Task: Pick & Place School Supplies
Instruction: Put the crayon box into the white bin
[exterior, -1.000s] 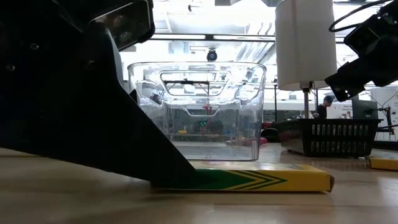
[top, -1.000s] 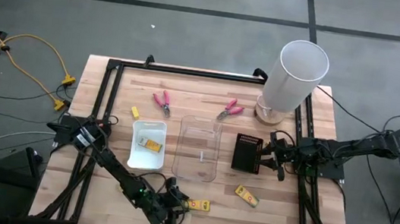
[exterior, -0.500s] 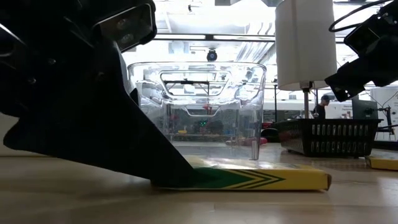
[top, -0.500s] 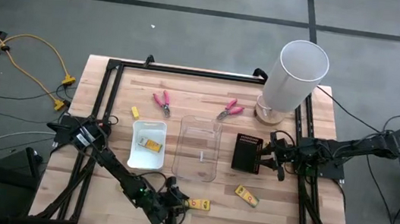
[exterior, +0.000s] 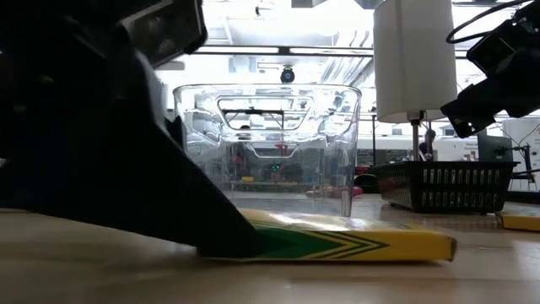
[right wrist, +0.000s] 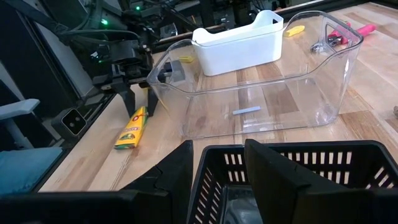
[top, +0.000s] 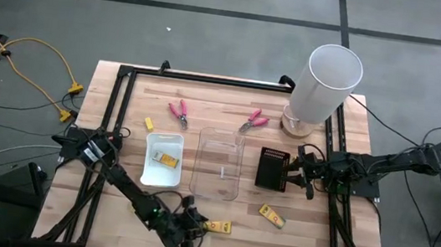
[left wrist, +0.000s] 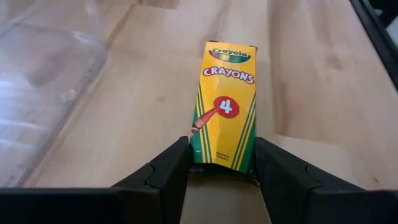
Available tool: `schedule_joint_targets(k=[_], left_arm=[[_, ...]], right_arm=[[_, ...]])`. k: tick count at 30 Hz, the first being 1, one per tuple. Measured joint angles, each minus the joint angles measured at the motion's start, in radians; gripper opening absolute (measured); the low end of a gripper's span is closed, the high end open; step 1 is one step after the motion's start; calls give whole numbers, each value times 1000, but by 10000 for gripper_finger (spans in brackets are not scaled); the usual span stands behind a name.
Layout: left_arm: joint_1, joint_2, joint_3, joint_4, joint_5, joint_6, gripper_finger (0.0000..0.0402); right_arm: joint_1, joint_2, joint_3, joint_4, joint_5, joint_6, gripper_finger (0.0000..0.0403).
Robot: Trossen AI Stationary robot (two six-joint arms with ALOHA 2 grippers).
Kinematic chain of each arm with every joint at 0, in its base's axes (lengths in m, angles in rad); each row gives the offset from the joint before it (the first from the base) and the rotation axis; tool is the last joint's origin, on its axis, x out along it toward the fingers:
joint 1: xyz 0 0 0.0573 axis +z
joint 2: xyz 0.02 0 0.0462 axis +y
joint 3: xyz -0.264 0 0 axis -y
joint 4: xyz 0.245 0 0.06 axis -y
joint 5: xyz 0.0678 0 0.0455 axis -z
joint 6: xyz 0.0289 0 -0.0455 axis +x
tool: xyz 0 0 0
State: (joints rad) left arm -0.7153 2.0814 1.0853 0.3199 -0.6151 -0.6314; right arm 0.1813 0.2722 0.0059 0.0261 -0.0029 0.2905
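The yellow cardboard crayon box [left wrist: 224, 106] lies flat on your wooden table [top: 308, 235] with your left claw [left wrist: 221, 163] closing around its end, while pink-handled pliers [top: 178, 112] and others await, right claw [right wrist: 217, 155] hovering over the black basket [right wrist: 323, 165].

The near end of the crayon box [left wrist: 224, 106] is hidden between dark fingers [left wrist: 163, 171]. In the low view it is covered by the left arm [exterior: 93, 135].

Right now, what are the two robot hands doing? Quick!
Left gripper: closed on the end of the crayon box, near the table's front edge.
Right gripper: hovering part open over the black basket.
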Motion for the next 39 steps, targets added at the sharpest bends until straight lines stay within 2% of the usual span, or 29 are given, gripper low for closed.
schedule_joint_targets(k=[8, 13, 23, 35, 39], left_arm=[[-19, -50, -2, -2, -4, 61, 163], [-43, -95, -2, -29, -96, 111, 163], [-79, -228, -2, -228, -207, 74, 163], [-115, -405, 1, -661, -314, -214, 163], [-127, -458, 1, -828, -331, -351, 163]], right_arm=[[0, 0, 0, 0, 0, 0, 136], [0, 0, 0, 0, 0, 0, 136], [0, 0, 0, 0, 0, 0, 136], [0, 0, 0, 0, 0, 0, 137], [0, 0, 0, 0, 0, 0, 136]])
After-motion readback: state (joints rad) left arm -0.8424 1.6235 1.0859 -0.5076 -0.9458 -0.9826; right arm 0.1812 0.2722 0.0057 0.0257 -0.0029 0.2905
